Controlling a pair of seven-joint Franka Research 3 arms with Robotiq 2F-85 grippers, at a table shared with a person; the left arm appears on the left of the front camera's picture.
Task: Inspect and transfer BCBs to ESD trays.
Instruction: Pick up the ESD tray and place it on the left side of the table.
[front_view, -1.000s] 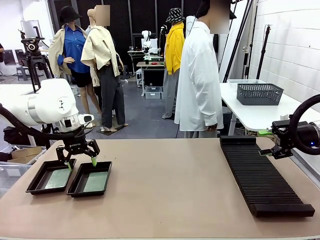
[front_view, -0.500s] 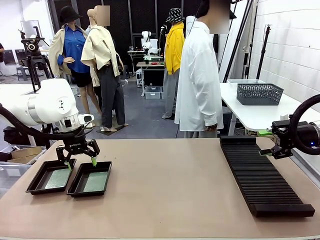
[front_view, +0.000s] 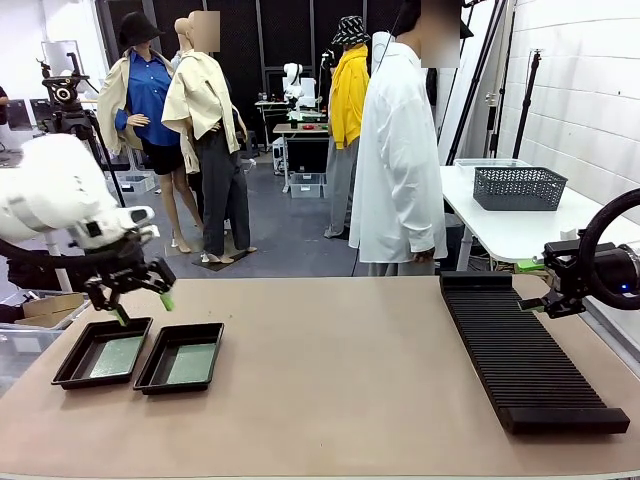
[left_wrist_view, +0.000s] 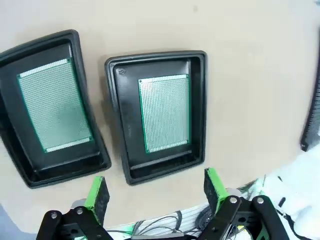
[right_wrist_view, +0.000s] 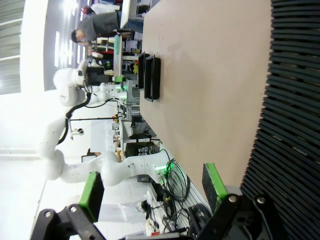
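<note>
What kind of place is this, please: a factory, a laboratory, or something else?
Most likely a robotics laboratory or data-recording studio, not a factory. A bare work table carries two black ESD trays holding green BCBs, and a camera tripod stands in the open hall behind.

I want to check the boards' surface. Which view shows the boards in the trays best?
The left wrist view: it looks straight down on both boards, hole grids clear. The front view shows them small and slanted; the right wrist view gives just the trays edge-on.

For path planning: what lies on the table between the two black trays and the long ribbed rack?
Nothing: in the front view, bare tabletop stretches from the ESD trays to the ribbed rack.
</note>
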